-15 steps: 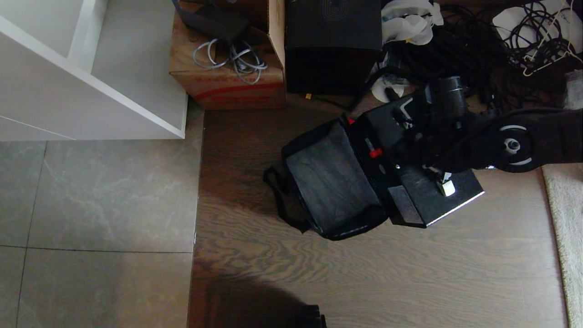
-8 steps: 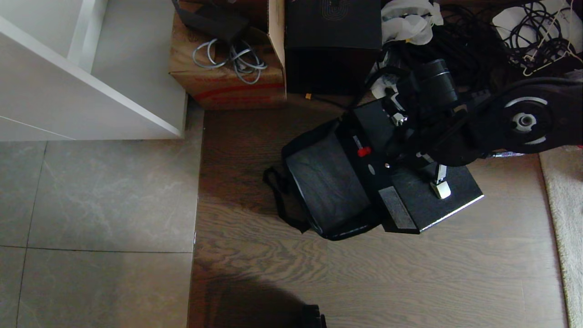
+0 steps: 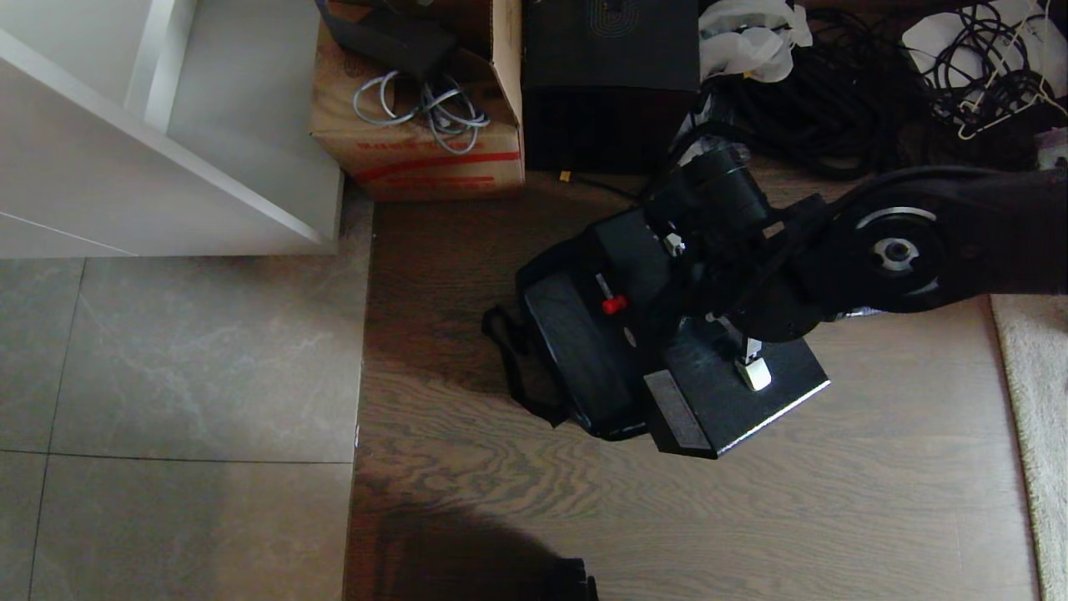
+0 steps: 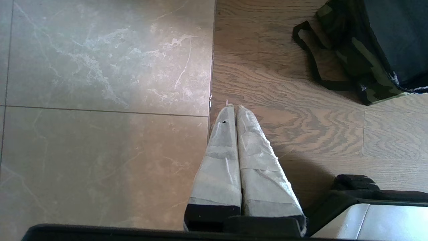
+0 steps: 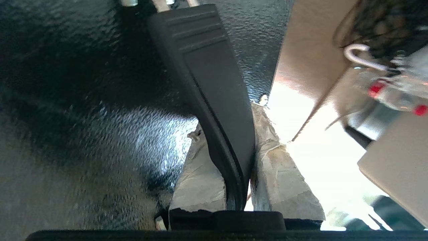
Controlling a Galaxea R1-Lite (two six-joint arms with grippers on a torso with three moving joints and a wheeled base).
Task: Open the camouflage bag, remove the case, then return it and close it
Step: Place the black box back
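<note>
Pinched on the black top handle [image 5: 214, 100] of the black rectangular hard case [image 3: 667, 334], the right gripper [image 5: 234, 157] held it above the open green camouflage fabric bag [image 3: 567, 351] — partly over its grey interior. Left gripper [image 4: 234, 134] hung over the floor, its taped fingers pressed together.

Wood floor [image 3: 751, 501] meeting grey tiles [image 3: 167, 376]; white shelf [image 3: 125, 150] beside carton [image 3: 417, 142]; rug [image 3: 1039, 417] well apart from it.

The case [image 3: 701, 367] hangs over, perhaps partly inside, the camouflage bag [image 3: 567, 359].
</note>
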